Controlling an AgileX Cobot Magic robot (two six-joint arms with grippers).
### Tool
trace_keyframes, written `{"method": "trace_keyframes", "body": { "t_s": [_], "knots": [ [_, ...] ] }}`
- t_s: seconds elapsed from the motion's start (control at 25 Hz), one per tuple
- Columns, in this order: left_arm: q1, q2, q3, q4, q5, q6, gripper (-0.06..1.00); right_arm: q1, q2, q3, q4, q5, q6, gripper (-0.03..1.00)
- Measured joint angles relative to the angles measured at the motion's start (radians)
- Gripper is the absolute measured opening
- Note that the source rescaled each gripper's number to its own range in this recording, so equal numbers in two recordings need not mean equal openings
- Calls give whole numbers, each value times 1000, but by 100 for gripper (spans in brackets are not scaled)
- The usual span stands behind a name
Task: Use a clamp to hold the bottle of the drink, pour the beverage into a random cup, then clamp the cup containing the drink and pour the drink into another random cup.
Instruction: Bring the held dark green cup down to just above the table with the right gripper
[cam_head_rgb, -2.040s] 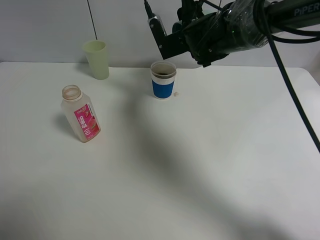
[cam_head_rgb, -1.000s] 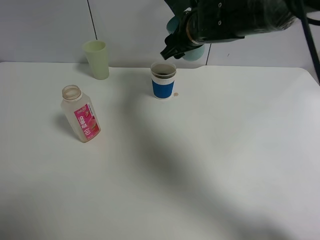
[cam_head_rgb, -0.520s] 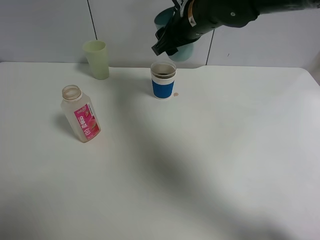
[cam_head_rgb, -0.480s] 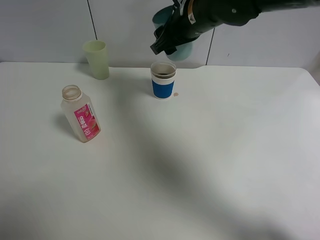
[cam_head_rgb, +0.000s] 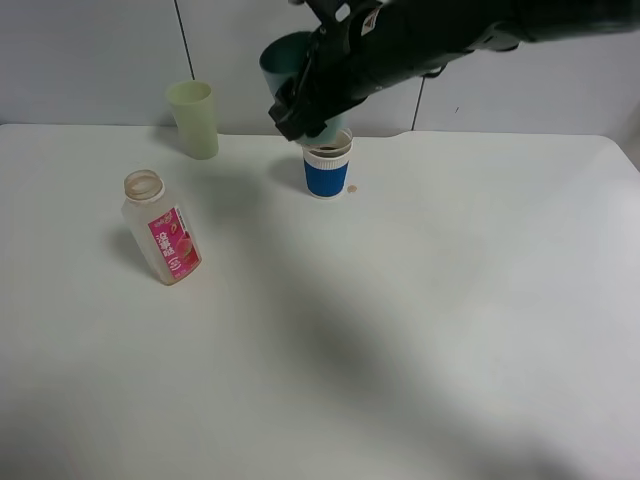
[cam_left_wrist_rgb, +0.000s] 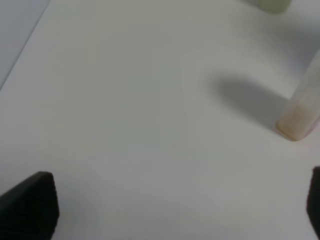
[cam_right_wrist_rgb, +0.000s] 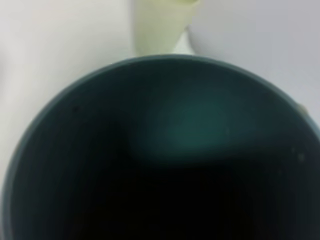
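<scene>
Second pour in hand: right tool (cam_head_rgb: 305, 100) pinching tilted teal cup (cam_head_rgb: 290, 62) above blue-banded cup (cam_head_rgb: 327, 163), left tool (cam_left_wrist_rgb: 175, 200) spread; next, righting the cup calls for care

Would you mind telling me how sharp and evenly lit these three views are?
Exterior high: sharp, broad soft arm shadow across the white table. Left wrist: hazy, clear plastic bottle blurred. Right wrist: dull teal cylindrical cup fills the out-of-focus frame, its inside nearly black.

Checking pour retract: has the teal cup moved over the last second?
Yes. The teal cup, held aloft by the right arm, has swung left: it was right of the blue-banded cup, now it hangs up-left of it, nearer the pale green tumbler.
</scene>
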Motion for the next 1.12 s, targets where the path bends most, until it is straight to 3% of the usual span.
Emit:
{"method": "trace_keyframes", "body": {
  "t_s": [0.16, 0.28, 0.48, 0.6, 0.72, 0.8, 0.92, 1.12],
  "knots": [
    [0, 0, 0, 0, 0, 0, 100, 6, -15, 130, 103, -117, -71, 0],
    [0, 0, 0, 0, 0, 0, 100, 9, -27, 223, 108, -219, -64, 0],
    [0, 0, 0, 0, 0, 0, 100, 47, -41, 350, -46, -380, 107, 0],
    [0, 0, 0, 0, 0, 0, 100, 53, -42, 418, -209, -491, 338, 0],
    [0, 0, 0, 0, 0, 0, 100, 53, -42, 509, -381, -683, 564, 0],
    [0, 0, 0, 0, 0, 0, 100, 53, -42, 576, -454, -817, 619, 0],
    [0, 0, 0, 0, 0, 0, 100, 56, -42, 655, -474, -960, 638, 0],
    [0, 0, 0, 0, 0, 0, 100, 56, -42, 733, -400, -1022, 640, 0]
  ]
}}
